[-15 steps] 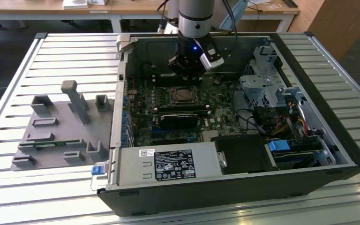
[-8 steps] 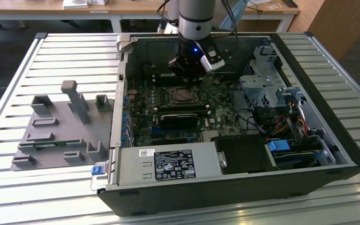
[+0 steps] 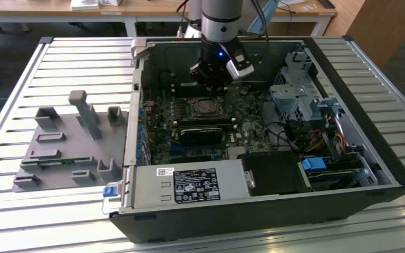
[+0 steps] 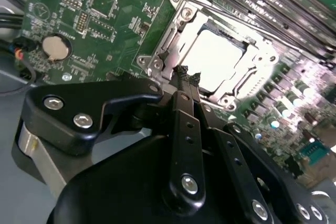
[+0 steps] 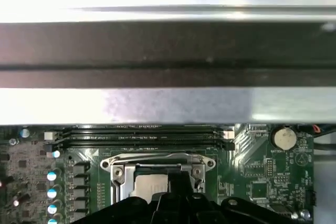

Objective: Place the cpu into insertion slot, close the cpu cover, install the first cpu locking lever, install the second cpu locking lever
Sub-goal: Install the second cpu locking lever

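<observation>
Gripper poised at the CPU socket inside the open computer case.

The gripper (image 4: 187,77), its fingers pressed together with nothing between them, hangs just above the near edge of the insertion slot (image 4: 173,30). The cpu (image 4: 218,56) lies seated in the slot just beyond the fingertips, framed by the cpu cover (image 4: 257,59), which lies flat over it. Memory slots (image 5: 142,135) run past the socket's far side.

A robotics lab or workshop is suggested: an opened computer case (image 3: 259,132) is laid on a slatted metal bench (image 3: 61,58), with wooden desks (image 3: 153,8) seen at 12 o'clock.
</observation>
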`<state>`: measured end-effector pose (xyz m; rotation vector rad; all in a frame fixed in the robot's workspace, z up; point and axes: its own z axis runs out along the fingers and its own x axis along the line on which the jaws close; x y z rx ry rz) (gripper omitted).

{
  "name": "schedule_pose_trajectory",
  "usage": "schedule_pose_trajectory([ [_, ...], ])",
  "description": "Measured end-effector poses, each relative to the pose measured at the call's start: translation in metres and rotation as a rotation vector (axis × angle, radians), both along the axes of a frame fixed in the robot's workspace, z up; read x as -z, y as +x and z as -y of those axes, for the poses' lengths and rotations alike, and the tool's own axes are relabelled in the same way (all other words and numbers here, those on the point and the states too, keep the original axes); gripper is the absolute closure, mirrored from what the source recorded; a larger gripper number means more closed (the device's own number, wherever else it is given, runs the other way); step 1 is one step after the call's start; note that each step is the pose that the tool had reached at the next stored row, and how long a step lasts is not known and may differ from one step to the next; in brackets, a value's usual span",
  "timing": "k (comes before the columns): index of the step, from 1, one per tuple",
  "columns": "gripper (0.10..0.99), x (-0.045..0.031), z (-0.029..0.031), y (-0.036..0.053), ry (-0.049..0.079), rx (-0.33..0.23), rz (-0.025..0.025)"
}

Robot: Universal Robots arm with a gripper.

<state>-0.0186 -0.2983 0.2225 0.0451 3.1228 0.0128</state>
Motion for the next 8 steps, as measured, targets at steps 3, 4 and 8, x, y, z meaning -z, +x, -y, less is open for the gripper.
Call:
schedule_pose_trajectory([
  [3, 0.980, -0.0092, 0.0001, 0.0000, 0.000, 0.000, -0.0001],
  [4, 0.980, -0.0108, 0.0003, 0.0000, 0.000, 0.000, -0.0002],
  [8, 0.980, -0.0113, 0.0020, 0.0000, 0.000, 0.000, -0.0001],
])
